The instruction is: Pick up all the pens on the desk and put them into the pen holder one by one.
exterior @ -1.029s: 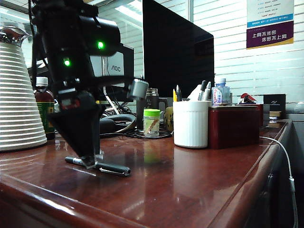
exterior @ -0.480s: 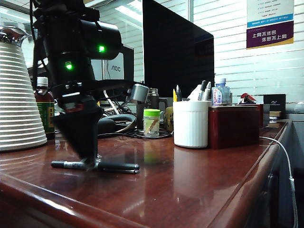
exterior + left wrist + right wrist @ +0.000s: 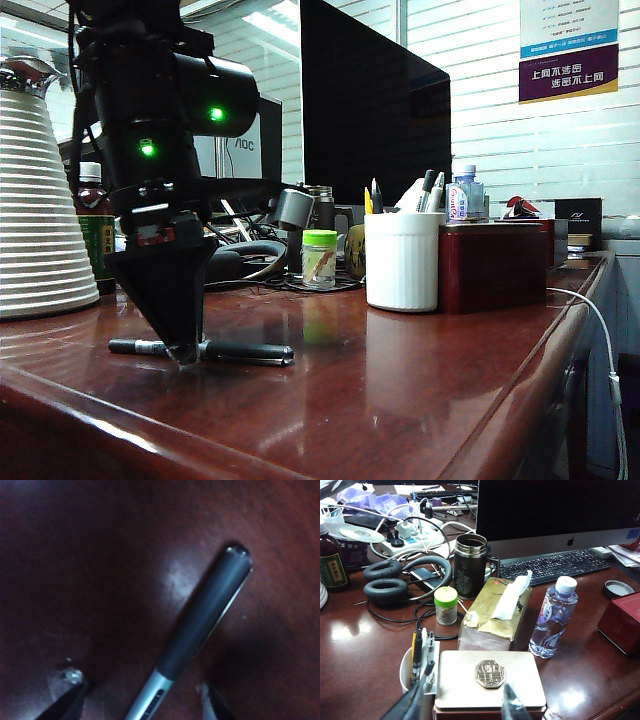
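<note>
Exterior view: the desk [image 3: 420, 400] fills the foreground, a glossy reddish-brown wooden top with a rounded edge that mirrors the room lights. On its left stands a tall ribbed white jug [image 3: 35, 210], cone-shaped with a shiny metal top. A big dark monitor [image 3: 375, 110] rises behind the clutter. The left arm, black with two green lights, reaches down on the left, and the left gripper [image 3: 183, 352] points straight at the tabletop, its tip at the pen [image 3: 205, 350]. That pen lies flat on the desk near the front left, well apart from the pen holder [image 3: 402, 260], a white cylindrical cup with fine vertical ribs that already has pens and a yellow pencil standing in it, just beside a dark red box [image 3: 495, 265]. A small jar with a green lid [image 3: 319, 258] sits left of the holder.

The left wrist view shows the pen [image 3: 200, 630] as a slim matte dark-grey barrel with a rounded end, a thin clip and a silver section; the two fingertips [image 3: 67, 702] stand apart on either side of it, not pressing it.

The right gripper [image 3: 462, 702] hangs above a gold-lidded box [image 3: 490, 677], its jaws partly spread and holding nothing.
</note>
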